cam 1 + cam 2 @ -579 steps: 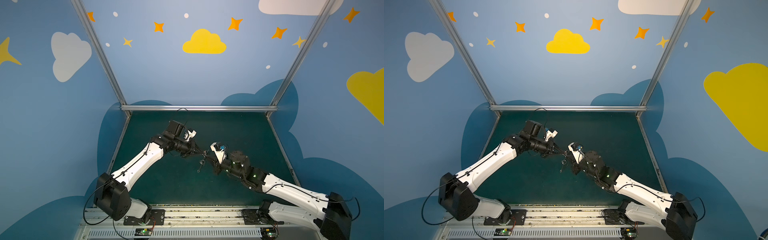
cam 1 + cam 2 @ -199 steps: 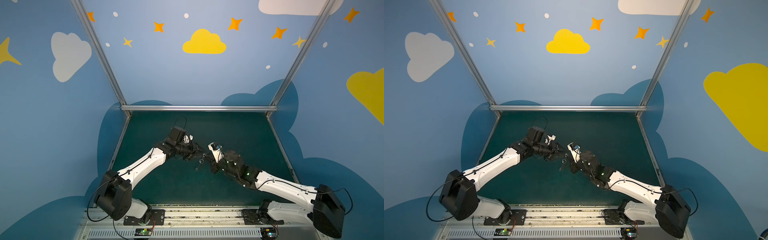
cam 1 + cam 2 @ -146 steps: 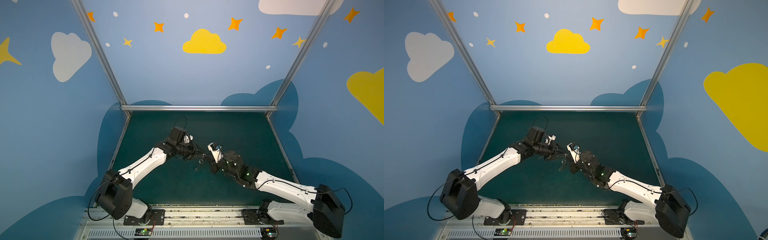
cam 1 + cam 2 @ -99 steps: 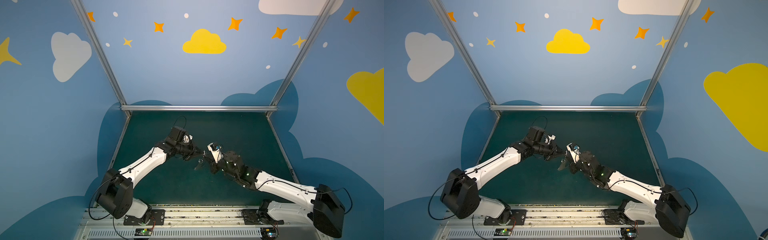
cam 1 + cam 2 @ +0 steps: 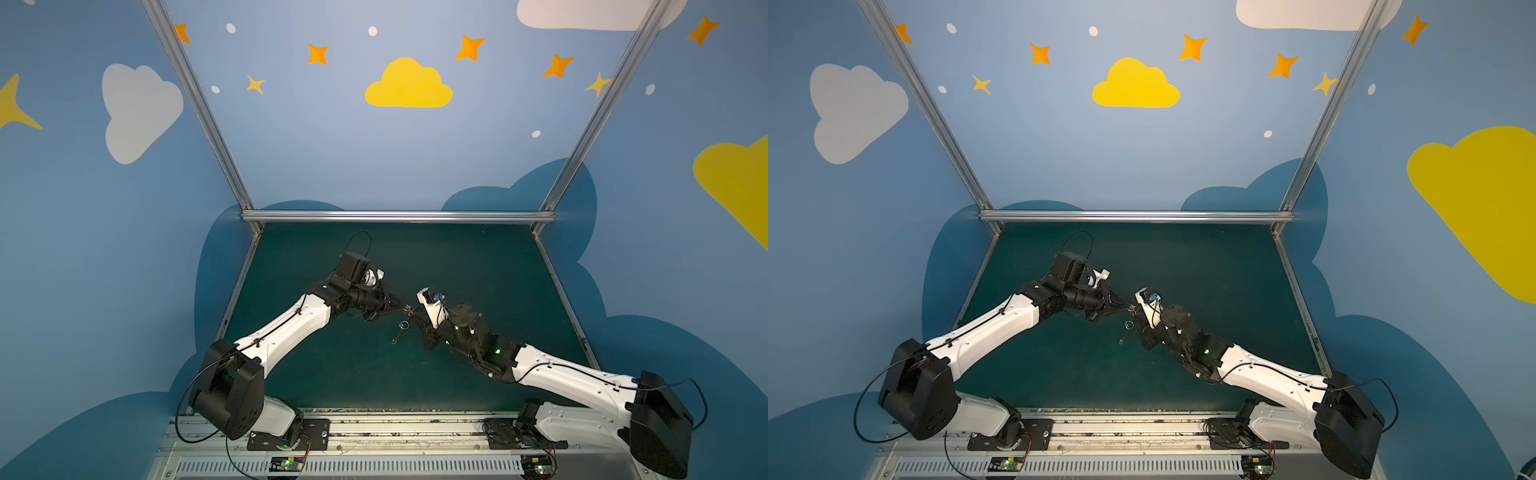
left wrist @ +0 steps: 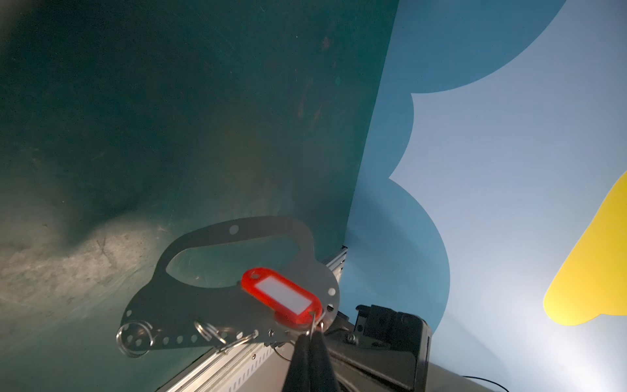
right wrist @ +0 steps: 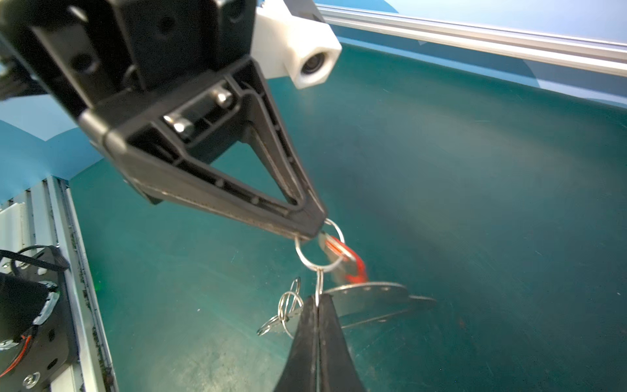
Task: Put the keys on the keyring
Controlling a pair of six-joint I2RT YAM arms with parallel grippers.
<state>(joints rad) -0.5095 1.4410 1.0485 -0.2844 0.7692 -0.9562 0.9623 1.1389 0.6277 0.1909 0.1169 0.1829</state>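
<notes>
Just below the tips of the left gripper (image 7: pixel 311 233), clamped on the loop of the keys (image 7: pixel 346 263): the keyring (image 7: pixel 319 283), upright and edge-on, long axis running toward the right gripper (image 7: pixel 317 299), pinched shut on its lower end. Seemingly interlinked. Right arm nearer. Close beside, plate (image 7: pixel 369 297) and spare rings (image 7: pixel 288 305), likely to snag any twisting.

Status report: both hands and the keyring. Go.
Left hand shut on small silver wire keyring, red-orange rectangular plastic tag hanging at it. Right hand shut on second wire ring at flat grey holed metal plate. No obstruction seen.
</notes>
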